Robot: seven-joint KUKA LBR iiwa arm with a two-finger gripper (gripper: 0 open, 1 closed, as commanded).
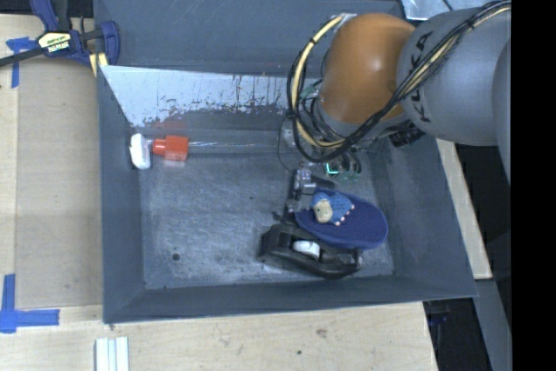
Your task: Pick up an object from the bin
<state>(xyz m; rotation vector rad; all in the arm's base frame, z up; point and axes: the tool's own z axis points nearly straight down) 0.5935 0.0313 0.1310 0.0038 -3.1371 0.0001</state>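
**While the gripper hangs beside the blue oval: approach step of a bin pick**

Where the arm reaches into the bin (122,213) from its right edge, the orange cover (365,74) and looped cables (304,96) stand above the right half of the floor. The gripper (303,189) points down just beside the left end of a blue oval thing (352,226). Whether the gripper is open or closed cannot be told, as wrist and cables shade it, and nothing is seen held in it. The step in hand is judged to be the approach, with the grasp not yet made and the lift not yet begun.

*Contents of the bin.* The blue oval thing is dotted with pale specks and bears a small beige lump (323,208) near its left end. It lies toward the front right corner. It rests partly on a black thing (300,256) with a white patch, which lies along the front edge. Well apart, near the back left corner, lie a white cap (139,152) and an orange-red piece (171,147), touching or nearly so. Whether they belong to one thing cannot be told.

*Next move.* The pick likely calls for settling on one of the two overlapping things; the blue one is uppermost and nearest. The gripper should close on a narrow edge rather than the broad face, then lift straight up so the black thing beneath is not dragged along.
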